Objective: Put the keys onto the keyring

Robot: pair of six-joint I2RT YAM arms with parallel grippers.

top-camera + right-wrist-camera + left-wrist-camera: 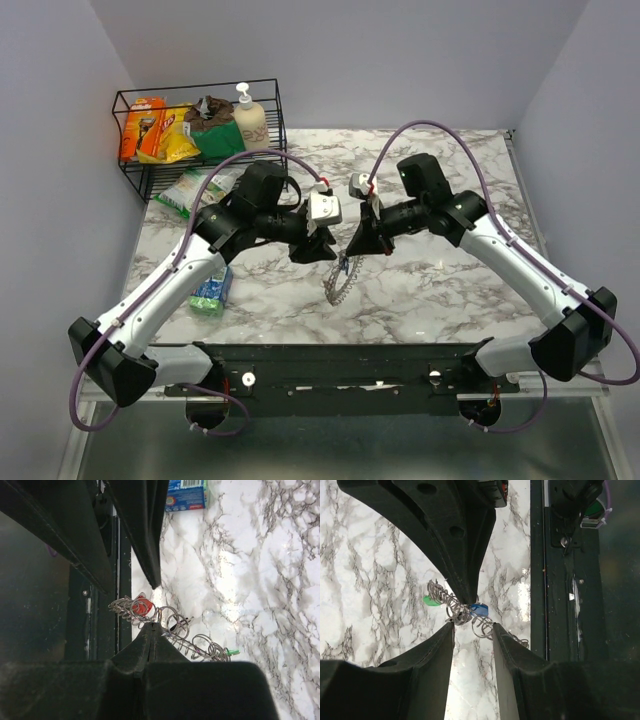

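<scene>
The keyring, a silvery ring of wire loops, hangs well above the marble between the two grippers. My right gripper is shut on its rim. Along the ring, the right wrist view shows a red key head, a black key and a green key head. In the left wrist view a blue key head and a green key head sit on the keyring. My left gripper is open, its fingertips at the ring's loops, one loop lying between them.
A black wire basket at the back left holds snack packets and a soap bottle. A green-white packet lies in front of it. A blue box lies under the left arm. The black base rail runs along the near edge.
</scene>
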